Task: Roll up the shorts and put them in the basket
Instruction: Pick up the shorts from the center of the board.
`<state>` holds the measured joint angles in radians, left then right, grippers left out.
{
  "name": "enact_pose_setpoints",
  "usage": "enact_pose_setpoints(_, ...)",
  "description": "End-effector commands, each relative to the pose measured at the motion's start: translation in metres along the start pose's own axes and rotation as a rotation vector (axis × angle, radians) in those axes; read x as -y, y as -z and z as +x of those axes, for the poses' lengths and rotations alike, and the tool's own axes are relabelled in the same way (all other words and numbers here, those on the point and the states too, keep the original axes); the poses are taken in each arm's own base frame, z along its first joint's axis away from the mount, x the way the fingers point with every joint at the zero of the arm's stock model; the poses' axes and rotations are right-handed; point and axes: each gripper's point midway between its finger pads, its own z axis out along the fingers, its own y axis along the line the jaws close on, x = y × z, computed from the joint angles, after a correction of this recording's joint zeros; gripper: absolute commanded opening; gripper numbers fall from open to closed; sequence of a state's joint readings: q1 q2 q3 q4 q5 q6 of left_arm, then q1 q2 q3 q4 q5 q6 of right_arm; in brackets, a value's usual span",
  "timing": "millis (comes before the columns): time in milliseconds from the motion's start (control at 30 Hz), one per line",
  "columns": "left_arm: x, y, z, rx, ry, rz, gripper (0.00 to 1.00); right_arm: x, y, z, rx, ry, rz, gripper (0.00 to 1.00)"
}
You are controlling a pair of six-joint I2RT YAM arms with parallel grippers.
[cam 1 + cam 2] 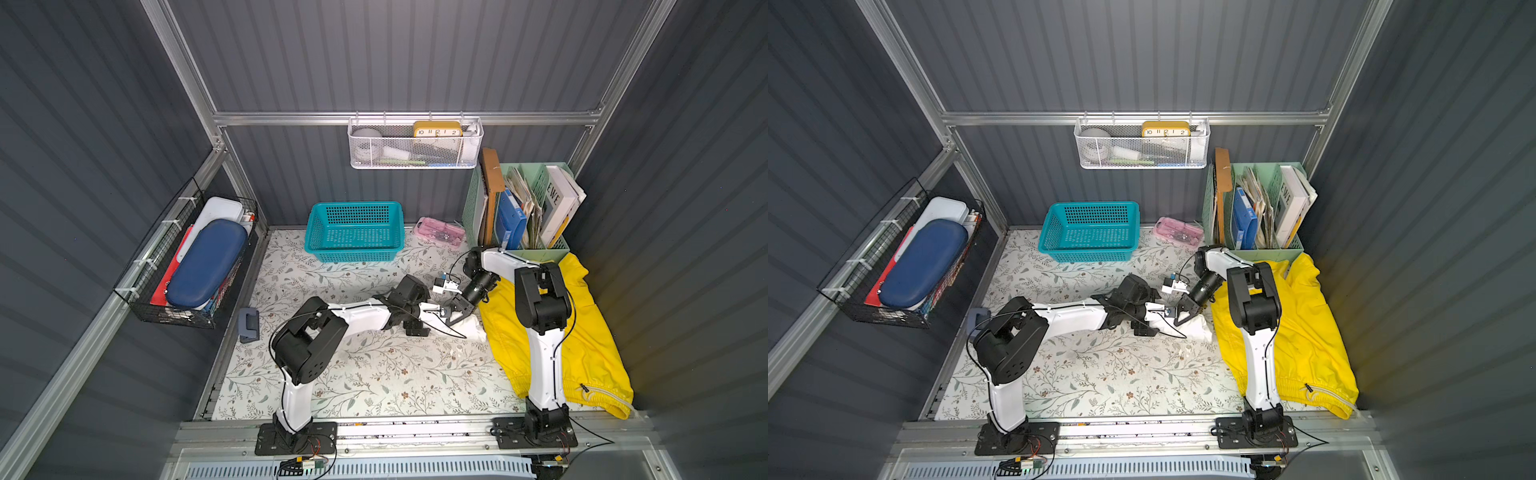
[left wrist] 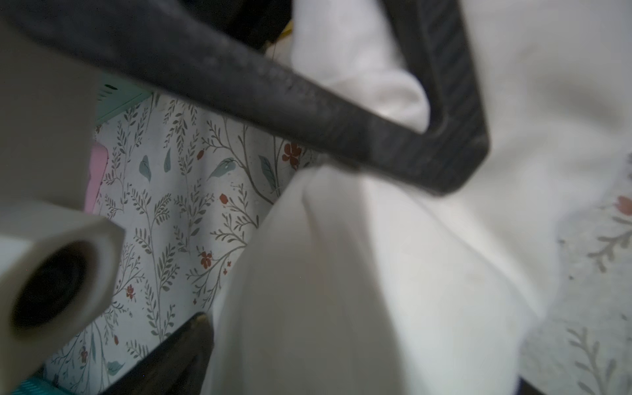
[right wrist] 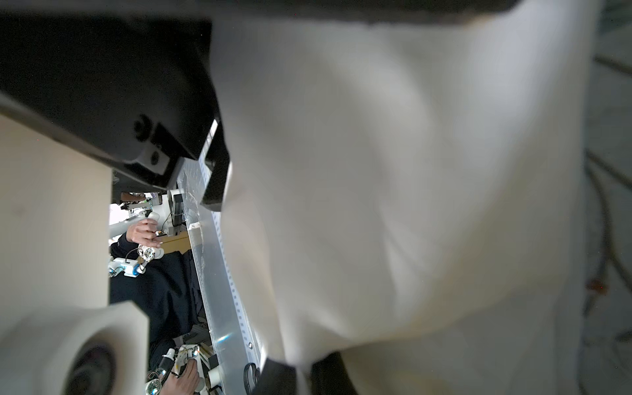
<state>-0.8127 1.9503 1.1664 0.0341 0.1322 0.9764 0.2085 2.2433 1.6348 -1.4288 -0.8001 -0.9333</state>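
1. The left gripper (image 1: 419, 311) is hovering near the middle of the floral-print table (image 1: 353, 374), jaws spread wide and holding nothing, pointing toward 3 o'clock at the white cloth.
2. The white shorts (image 1: 471, 330) are lying bunched just past it, at about 3 o'clock from the table's centre, touching the edge of the yellow pair. In the left wrist view the white shorts (image 2: 376, 273) are showing as thin, smooth, limp fabric, draping in soft folds from a pinched point.
3. The right gripper (image 1: 457, 311) is pinching that fold, jaws nearly closed on a gathered bit of the white shorts (image 3: 376, 171).
4. The yellow shorts (image 1: 590, 332) are lying spread along the right wall, from 2 to 5 o'clock, with a gathered elastic waistband and a pale drawstring at the near end; the right arm is partly covering them.
5. Judging by the drape, both pairs are light and floppy and will be sagging and unrolling if let go. A firm hem or the waistband, taken at both corners, looks the best hold for starting a tight roll.
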Motion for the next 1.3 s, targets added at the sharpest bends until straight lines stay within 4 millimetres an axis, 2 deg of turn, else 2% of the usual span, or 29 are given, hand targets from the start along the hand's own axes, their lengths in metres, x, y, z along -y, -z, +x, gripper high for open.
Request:
enact_pose_setpoints(0,0.002,-0.011,-0.003,0.019,-0.01,0.028,1.0,-0.006,0.001,0.0,-0.002,-0.007,-0.03,0.0)
enact_pose_setpoints(100,0.012,-0.021,0.007,-0.011,0.01,0.062,0.99,-0.006,0.001,0.0,-0.002,-0.007,-0.03,0.0)
enact_pose_setpoints(200,0.015,-0.026,0.008,-0.015,0.034,0.084,0.88,-0.005,0.0,0.001,-0.003,-0.009,-0.031,0.0)
enact_pose_setpoints(333,0.016,-0.028,0.008,-0.018,0.05,0.101,0.56,-0.004,0.0,0.0,0.0,-0.004,-0.025,0.0)
enact_pose_setpoints(533,0.019,-0.029,0.009,-0.027,0.064,0.13,0.22,0.001,0.003,-0.003,0.022,0.007,0.017,0.0)
enact_pose_setpoints(600,0.016,-0.029,0.009,-0.035,0.067,0.121,0.0,0.005,0.006,-0.006,0.042,0.008,0.046,0.0)
enact_pose_setpoints(733,0.012,-0.027,0.008,-0.042,0.074,0.116,0.0,0.015,0.014,-0.012,0.084,0.004,0.131,0.0)
enact_pose_setpoints(867,0.003,-0.021,0.009,-0.059,0.075,0.085,0.0,0.025,0.034,-0.022,0.201,0.002,0.245,0.0)
enact_pose_setpoints(1133,-0.028,0.001,0.011,-0.054,0.098,0.008,0.0,0.008,0.087,-0.041,0.488,0.098,0.401,0.17)
enact_pose_setpoints(1267,-0.042,0.015,0.009,-0.046,0.111,-0.028,0.0,0.004,0.107,-0.042,0.585,0.102,0.45,0.19)
